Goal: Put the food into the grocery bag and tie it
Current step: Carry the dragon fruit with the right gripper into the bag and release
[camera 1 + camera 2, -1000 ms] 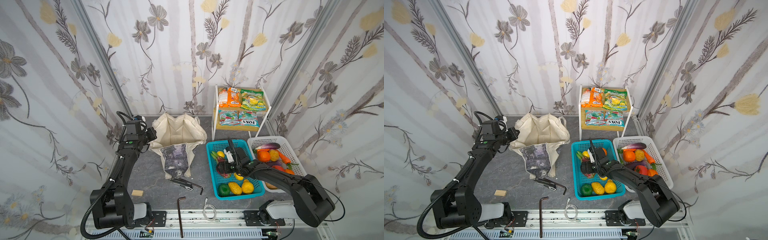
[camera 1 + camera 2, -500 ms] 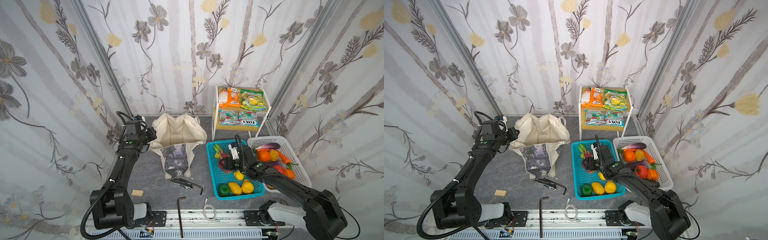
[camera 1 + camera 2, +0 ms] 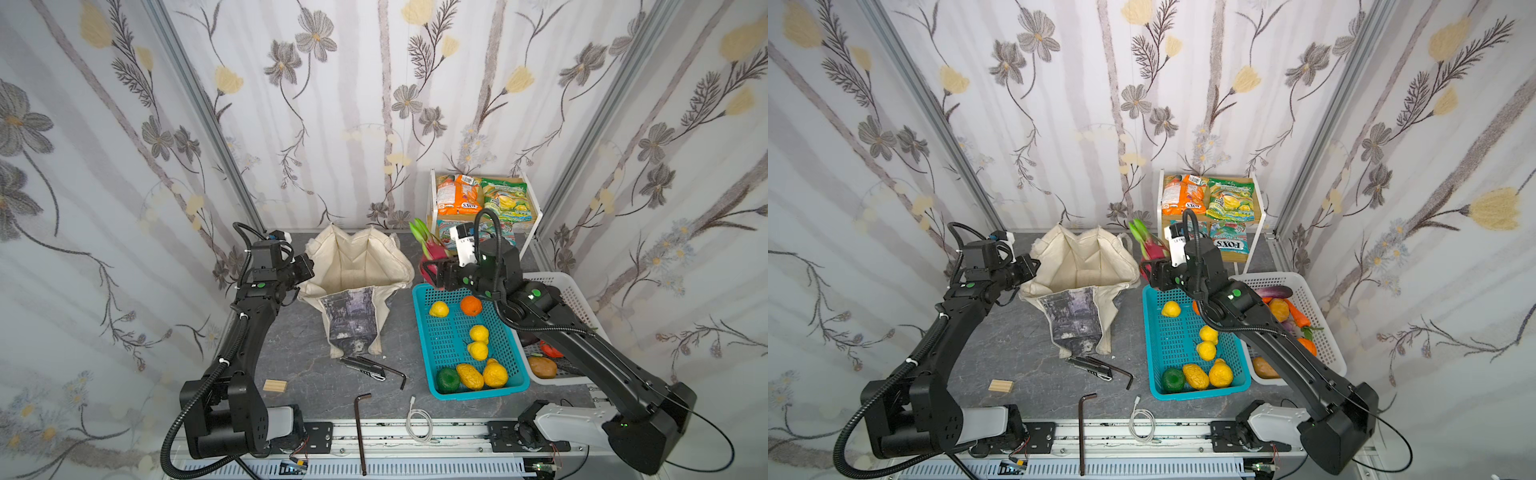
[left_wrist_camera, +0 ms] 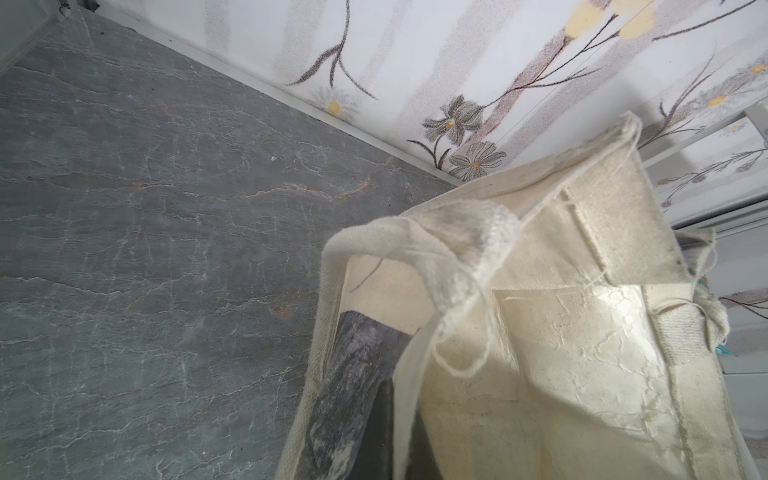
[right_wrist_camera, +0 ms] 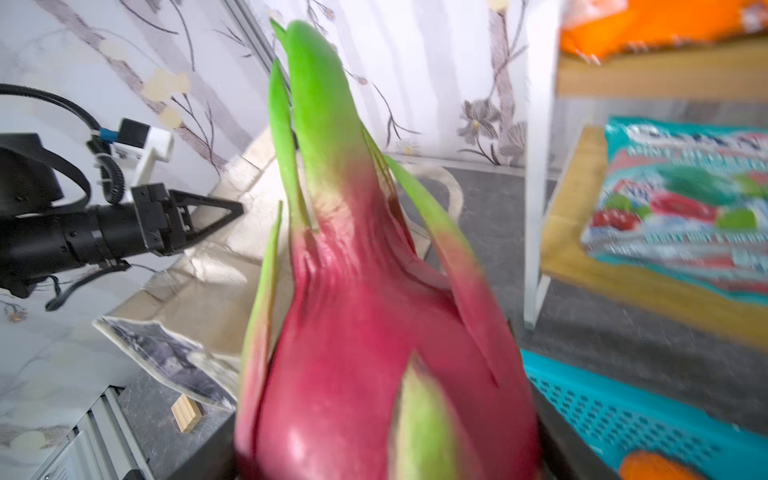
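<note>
The cream grocery bag (image 3: pixel 357 266) (image 3: pixel 1084 262) stands open at the back middle. My left gripper (image 3: pixel 305 268) (image 3: pixel 1030 268) is shut on its left rim, and the cloth (image 4: pixel 540 332) fills the left wrist view. My right gripper (image 3: pixel 434 270) (image 3: pixel 1150 272) is shut on a pink dragon fruit (image 3: pixel 424 245) (image 5: pixel 374 332), held in the air just right of the bag, over the far end of the turquoise basket. Yellow lemons (image 3: pixel 478 334) and other toy produce lie in that basket. Orange (image 3: pixel 457 199) and green (image 3: pixel 505 203) snack packets sit on the shelf.
The turquoise basket (image 3: pixel 449 345) and a white basket (image 3: pixel 577 291) of produce stand on the right under my right arm. A white shelf (image 3: pixel 532 232) stands behind them. Hex keys (image 3: pixel 360 428), a folding tool (image 3: pixel 365 368), a cable (image 3: pixel 419 424) and a wood block (image 3: pixel 275 385) lie in front.
My right gripper has closed on the dragon fruit and lifted it out of the turquoise basket, up and back toward the bag. The left arm has not moved.
</note>
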Motion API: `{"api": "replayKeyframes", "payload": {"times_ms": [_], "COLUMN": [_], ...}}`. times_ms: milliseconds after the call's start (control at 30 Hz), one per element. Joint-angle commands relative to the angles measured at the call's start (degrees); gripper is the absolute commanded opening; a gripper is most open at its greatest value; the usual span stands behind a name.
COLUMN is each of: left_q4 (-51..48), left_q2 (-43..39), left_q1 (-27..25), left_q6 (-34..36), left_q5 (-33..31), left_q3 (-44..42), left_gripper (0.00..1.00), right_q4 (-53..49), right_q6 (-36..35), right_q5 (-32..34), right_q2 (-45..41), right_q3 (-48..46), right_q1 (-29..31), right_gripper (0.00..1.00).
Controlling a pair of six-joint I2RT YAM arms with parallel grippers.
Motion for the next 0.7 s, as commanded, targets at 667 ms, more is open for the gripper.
{"api": "replayKeyframes", "payload": {"times_ms": [667], "left_q4": [1.9], "left_q2": [2.3], "left_q1": [-0.7], "left_q6": [-0.9], "left_q5": [3.1], "left_q3": [-0.4], "left_gripper": [0.0], "right_q4": [-5.5], "right_q6": [-4.3], "right_q5": [-1.7], "right_q2": [47.8], "right_q3": [38.6], "right_q1": [8.6], "right_gripper": [0.63]}}
